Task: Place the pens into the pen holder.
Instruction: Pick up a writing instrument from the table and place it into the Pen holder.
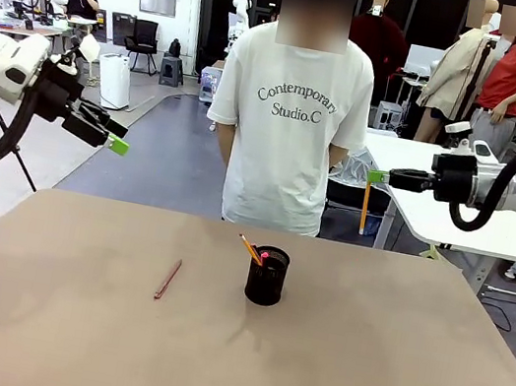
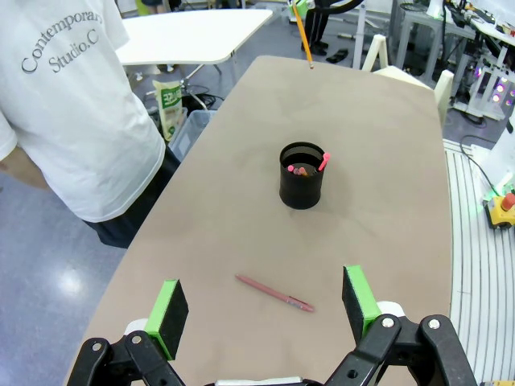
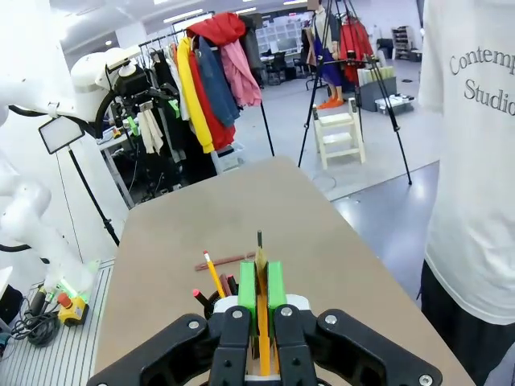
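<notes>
Table (image 1: 405, 379): right claw (image 1: 374, 177) clamps yellow pencil (image 1: 364, 207); left claw (image 1: 116, 137) agape.

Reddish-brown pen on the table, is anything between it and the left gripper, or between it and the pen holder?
Nothing visible does. The reddish-brown pen lies alone on the table; only air separates it from the open left gripper above, and only bare tabletop lies between it and the pen holder.

A person (image 1: 287, 128) in a white printed T-shirt stands at the brown desk's (image 1: 386, 376) far edge. A white table (image 1: 423, 219) stands behind them.
</notes>
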